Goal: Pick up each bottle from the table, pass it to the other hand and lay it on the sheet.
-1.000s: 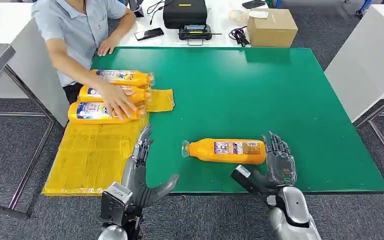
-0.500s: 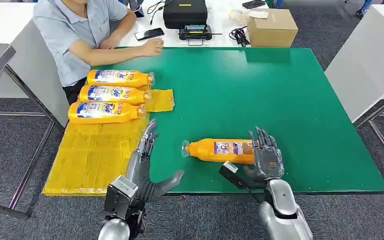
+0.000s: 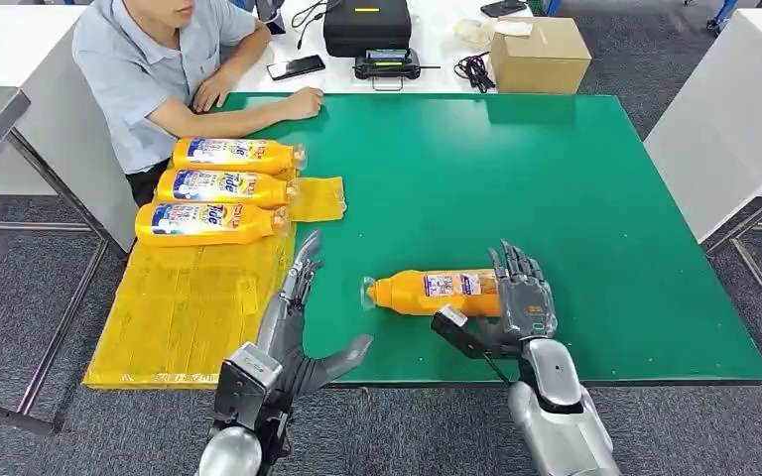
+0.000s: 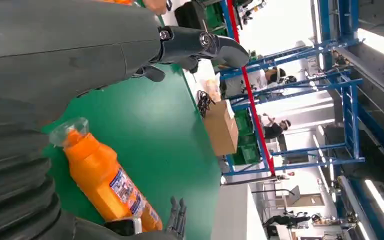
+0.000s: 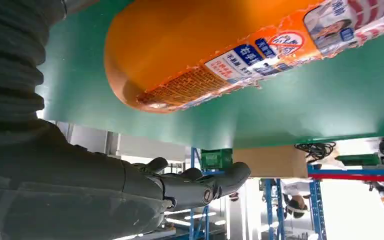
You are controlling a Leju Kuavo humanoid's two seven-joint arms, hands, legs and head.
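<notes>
Change: since a second ago the right hand [image 3: 519,307] has slid in from the bottle's base end to lie over its base half, and the person's hand has left the three bottles on the sheet and now rests on the table's far edge.
Bottle: an orange bottle [image 3: 427,293] lies on its side on the green table [image 3: 556,178], cap toward the yellow sheet [image 3: 189,297], near the front edge.
Right hand: fingers spread over the far side of the bottle, thumb on the near side; apart, not clamped on it.
Left hand: the left hand [image 3: 293,332] waits open at the sheet's edge, fingers straight, holding nothing.
Sheet: three bottles [image 3: 223,185] already lie in a row on its far end.
Step advice: judging from this, the fingers should wrap the bottle's thick body before lifting, so it does not roll away.
Right wrist view: shows the bottle's rounded base just beside the palm, with a gap between thumb and bottle.
Left wrist view: shows the bottle's clear cap [image 4: 70,131] and the cardboard box [image 4: 221,128] beyond.
</notes>
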